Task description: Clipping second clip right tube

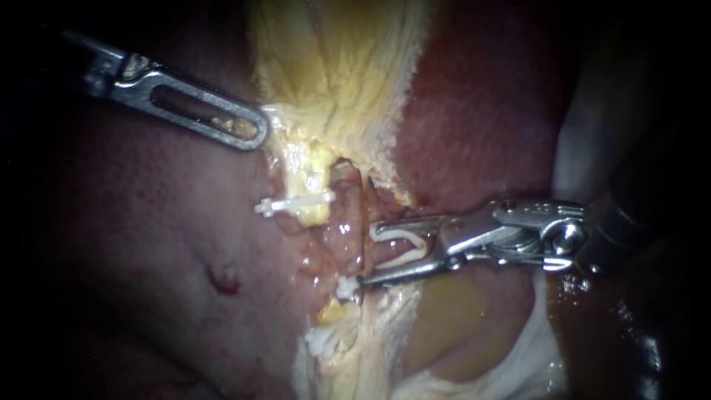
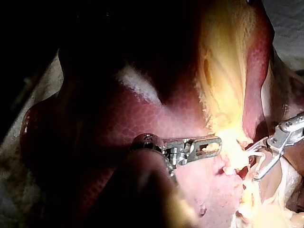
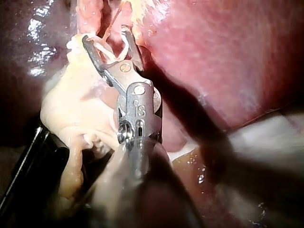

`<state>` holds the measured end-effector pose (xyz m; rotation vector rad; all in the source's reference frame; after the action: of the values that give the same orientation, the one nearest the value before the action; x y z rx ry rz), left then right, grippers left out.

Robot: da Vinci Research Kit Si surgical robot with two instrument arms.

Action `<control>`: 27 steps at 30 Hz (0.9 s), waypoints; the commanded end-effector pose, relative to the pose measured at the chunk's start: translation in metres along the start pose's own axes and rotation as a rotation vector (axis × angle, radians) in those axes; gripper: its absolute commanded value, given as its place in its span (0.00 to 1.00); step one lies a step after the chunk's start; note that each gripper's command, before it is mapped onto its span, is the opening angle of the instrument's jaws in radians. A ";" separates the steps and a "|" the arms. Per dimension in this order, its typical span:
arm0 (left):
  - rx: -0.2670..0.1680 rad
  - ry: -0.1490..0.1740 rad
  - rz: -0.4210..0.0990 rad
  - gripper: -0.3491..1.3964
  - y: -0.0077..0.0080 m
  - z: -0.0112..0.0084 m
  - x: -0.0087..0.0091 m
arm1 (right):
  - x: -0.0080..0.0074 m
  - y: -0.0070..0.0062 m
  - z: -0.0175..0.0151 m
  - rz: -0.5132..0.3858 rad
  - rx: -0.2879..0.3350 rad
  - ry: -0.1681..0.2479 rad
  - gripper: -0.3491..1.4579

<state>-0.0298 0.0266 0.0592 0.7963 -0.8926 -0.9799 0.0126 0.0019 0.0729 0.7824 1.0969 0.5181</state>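
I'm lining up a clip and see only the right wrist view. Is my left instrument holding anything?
Observer: Yes. In the endoscope view the slotted silver left instrument has its jaws shut on pale yellow fatty tissue.
Operator: Any clip placed nearby?
Observer: One closed white plastic clip sits across a yellow strand, between the two instruments, clear of yours.
Operator: And the tube?
Observer: Side-on, the thin orange-brown tube crosses right at the tips of the right instrument, whose jaws hold an open white U-shaped clip; whether it lies inside them, I cannot tell.
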 end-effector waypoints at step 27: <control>0.000 0.000 0.000 0.00 0.0000 0.0000 0.0000 | 0.0006 0.0006 0.0029 0.014 0.030 0.017 0.46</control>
<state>-0.0298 0.0267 0.0592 0.7963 -0.8923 -0.9803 0.0156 0.0018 0.0737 0.8149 1.1178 0.5207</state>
